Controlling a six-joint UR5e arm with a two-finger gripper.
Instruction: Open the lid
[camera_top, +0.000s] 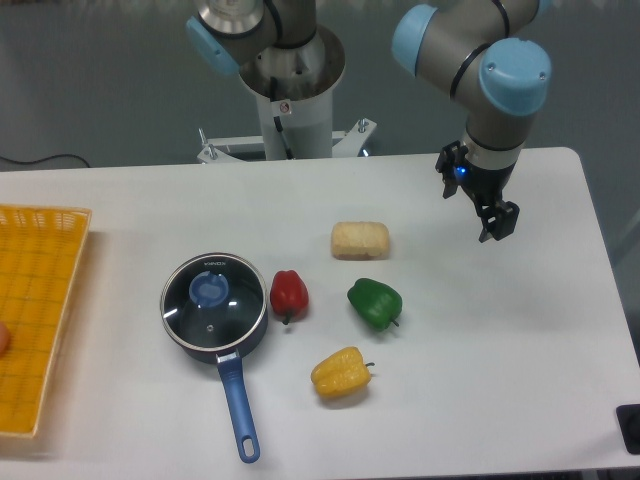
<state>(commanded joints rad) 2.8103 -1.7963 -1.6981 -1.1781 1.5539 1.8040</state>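
- Lid (213, 303) seated flat on the dark saucepan (222, 343), at the left-centre of the white table (500, 360), nearer the front edge than the back.
- Clear glass with a thin metal rim and a blue knob (209, 290) at its centre; covers the pan's whole mouth.
- Blue pan handle (238, 405) pointing toward the front edge of the table.
- Gripper (494, 222) hanging over the right rear part of the table, well apart from the lid, up and to the right of it in the camera view.
- Holding nothing; fingers dark and seen at an angle, so cannot tell whether spread or closed.
- Between lid and gripper: a pale bread roll (360, 240) and a green pepper (375, 303).
- Red pepper (289, 294) just beside the pan's right side, close to the lid's rim.
- Yellow pepper (341, 373) right of the pan handle, below the green one in the view.
- Yellow basket (35, 300) at the left edge of the table, left of the pan.
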